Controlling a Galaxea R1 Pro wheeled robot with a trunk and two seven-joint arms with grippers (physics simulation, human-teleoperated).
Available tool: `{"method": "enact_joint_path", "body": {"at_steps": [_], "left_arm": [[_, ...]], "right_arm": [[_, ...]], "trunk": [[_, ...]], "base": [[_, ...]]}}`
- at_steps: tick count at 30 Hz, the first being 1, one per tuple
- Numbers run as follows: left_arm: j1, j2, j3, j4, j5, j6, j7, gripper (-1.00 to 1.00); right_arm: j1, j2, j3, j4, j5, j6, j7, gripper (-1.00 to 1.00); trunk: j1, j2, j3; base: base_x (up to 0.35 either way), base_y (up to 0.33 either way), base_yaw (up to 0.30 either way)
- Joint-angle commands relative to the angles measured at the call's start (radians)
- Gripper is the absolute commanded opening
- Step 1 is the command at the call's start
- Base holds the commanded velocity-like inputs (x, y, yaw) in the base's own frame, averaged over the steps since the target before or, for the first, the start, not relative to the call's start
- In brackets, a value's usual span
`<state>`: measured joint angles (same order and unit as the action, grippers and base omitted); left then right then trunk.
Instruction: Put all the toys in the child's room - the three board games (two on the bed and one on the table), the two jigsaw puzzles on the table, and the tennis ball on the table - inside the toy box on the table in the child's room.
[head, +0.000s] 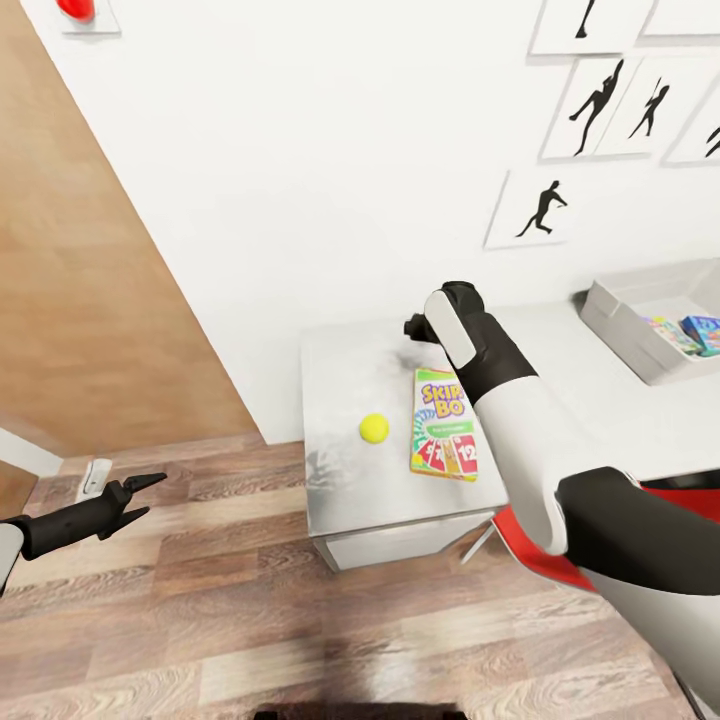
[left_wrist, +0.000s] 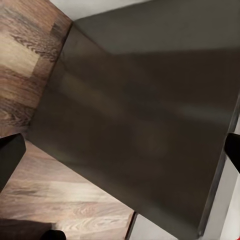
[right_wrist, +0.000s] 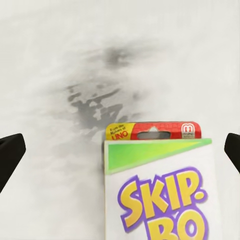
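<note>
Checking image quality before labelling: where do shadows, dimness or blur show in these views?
Head view: a smudgy dark shadow lies on the glossy white table beside the small yellow-green tennis ball, and edges look soft. Left wrist view: a dim, shaded grey surface, blurry. Right wrist view: bright, with a blotchy shadow above the green Skip-Bo game box, whose lettering stays readable.

Your head view is bright and evenly lit; the desk (head: 345, 480) shows grey smudged reflections beside the tennis ball (head: 374, 428), which casts almost no shadow. Your left wrist picture is dim and soft. The right wrist picture is washed-out white, with slightly blurred lettering.
</note>
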<state>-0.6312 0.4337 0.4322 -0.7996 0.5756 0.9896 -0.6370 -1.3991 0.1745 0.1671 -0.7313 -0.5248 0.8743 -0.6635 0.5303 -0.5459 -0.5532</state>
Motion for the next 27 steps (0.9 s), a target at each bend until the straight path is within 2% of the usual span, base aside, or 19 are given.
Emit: {"method": "enact_joint_path", "body": {"at_steps": [1, 14, 19, 24, 27], "left_arm": [[-0.001, 0.0, 0.002, 0.0, -0.005, 0.004, -0.006, 1.0], [-0.001, 0.0, 0.002, 0.0, -0.009, -0.025, -0.007, 1.0], [-0.001, 0.0, 0.003, 0.0, -0.009, -0.027, -0.007, 1.0], [-0.001, 0.0, 0.003, 0.0, -0.01, -0.028, -0.007, 1.0], [-0.001, 0.0, 0.003, 0.0, -0.01, -0.028, -0.007, 1.0]], "right_arm": [[-0.005, 0.0, 0.001, 0.002, -0.009, 0.002, -0.01, 1.0], [-0.066, -0.024, -0.02, 0.118, -0.009, -0.002, -0.009, 1.0], [-0.088, -0.027, -0.021, 0.176, -0.009, -0.04, -0.009, 1.0], [-0.116, -0.044, -0.023, 0.291, -0.01, -0.087, -0.008, 1.0], [-0.119, -0.047, -0.024, 0.309, -0.01, -0.097, -0.008, 1.0]], "trunk": [[0.0, -0.001, -0.003], [0.0, -0.001, -0.024], [0.0, -0.001, -0.032], [0.0, -0.001, -0.041], [0.0, -0.001, -0.046]], "base": [[0.0, 0.0, 0.0], [0.0, 0.0, 0.0], [0.0, 0.0, 0.0], [0.0, 0.0, 0.0], [0.0, 0.0, 0.0]]}}
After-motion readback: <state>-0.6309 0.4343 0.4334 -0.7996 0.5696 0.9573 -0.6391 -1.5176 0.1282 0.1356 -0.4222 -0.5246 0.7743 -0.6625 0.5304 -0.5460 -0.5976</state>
